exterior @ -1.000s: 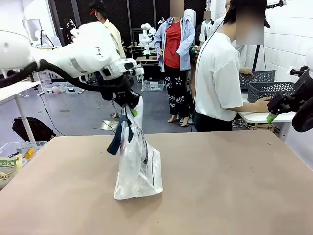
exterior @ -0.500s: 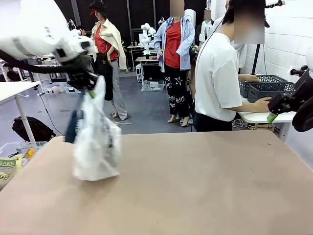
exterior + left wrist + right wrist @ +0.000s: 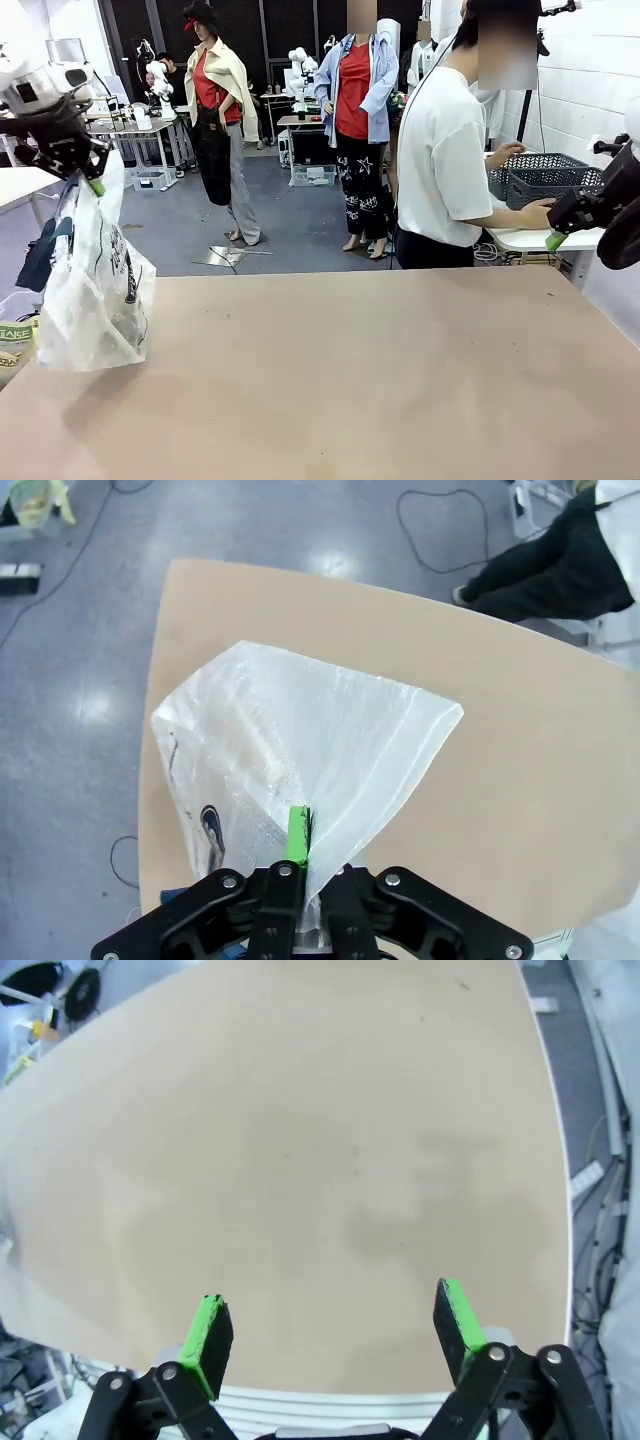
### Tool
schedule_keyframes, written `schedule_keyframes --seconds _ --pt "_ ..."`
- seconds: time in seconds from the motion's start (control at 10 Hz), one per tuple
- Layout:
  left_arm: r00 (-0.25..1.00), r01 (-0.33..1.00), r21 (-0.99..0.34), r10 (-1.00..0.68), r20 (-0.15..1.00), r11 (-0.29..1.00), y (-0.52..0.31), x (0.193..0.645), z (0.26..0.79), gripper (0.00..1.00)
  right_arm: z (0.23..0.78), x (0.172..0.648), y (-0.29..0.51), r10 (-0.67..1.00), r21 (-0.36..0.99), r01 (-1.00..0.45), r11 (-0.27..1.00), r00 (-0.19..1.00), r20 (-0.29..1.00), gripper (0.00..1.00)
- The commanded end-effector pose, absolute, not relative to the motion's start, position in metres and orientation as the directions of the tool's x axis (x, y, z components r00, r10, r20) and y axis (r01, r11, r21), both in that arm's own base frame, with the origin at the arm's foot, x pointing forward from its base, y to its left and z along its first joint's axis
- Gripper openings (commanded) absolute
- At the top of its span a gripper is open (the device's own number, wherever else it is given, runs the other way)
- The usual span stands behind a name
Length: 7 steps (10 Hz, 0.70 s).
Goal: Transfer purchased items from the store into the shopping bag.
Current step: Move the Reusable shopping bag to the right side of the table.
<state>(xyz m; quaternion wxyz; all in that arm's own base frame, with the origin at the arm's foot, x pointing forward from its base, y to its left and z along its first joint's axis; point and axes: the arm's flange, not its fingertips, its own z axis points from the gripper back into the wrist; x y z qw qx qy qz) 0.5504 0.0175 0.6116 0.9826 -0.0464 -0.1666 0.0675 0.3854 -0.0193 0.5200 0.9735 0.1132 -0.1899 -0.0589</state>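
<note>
The shopping bag [image 3: 97, 290] is held up by its top in the clenched left gripper [image 3: 92, 180] at the table's [image 3: 380, 380] left edge, w/ the navy strap handles [image 3: 42, 255] dangling on its outer side; in the left wrist view the crinkly plastic [image 3: 300, 750] is seen pinched between the closed green pads [image 3: 297, 834]. The right gripper [image 3: 330, 1330] is kept spread wide w/ nothing between its fingers, high over the bare tabletop at the right side. The store [image 3: 555, 185] is seen on a side table beyond the far right corner, approx. at the person's hand [image 3: 540, 212], which is resting at its rim.
</note>
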Motion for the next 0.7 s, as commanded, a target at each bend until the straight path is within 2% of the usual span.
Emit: schedule_keyframes --seconds 0.0,0.4,0.6 --pt "0.932 -0.15 -0.122 0.182 0.314 0.981 0.028 0.564 0.61 0.0 0.521 0.388 -0.02 -0.15 0.238 0.068 0.969 0.926 0.347 1.0" --pt "0.933 -0.228 -0.179 0.268 0.241 0.957 0.052 0.569 0.593 0.0 0.521 0.388 -0.02 -0.15 0.238 0.068 0.969 0.926 0.347 1.0" --pt "0.925 -0.249 -0.188 0.291 0.246 0.95 0.051 0.566 0.595 0.4 0.521 0.388 -0.02 -0.15 0.238 0.068 0.969 0.926 0.347 1.0"
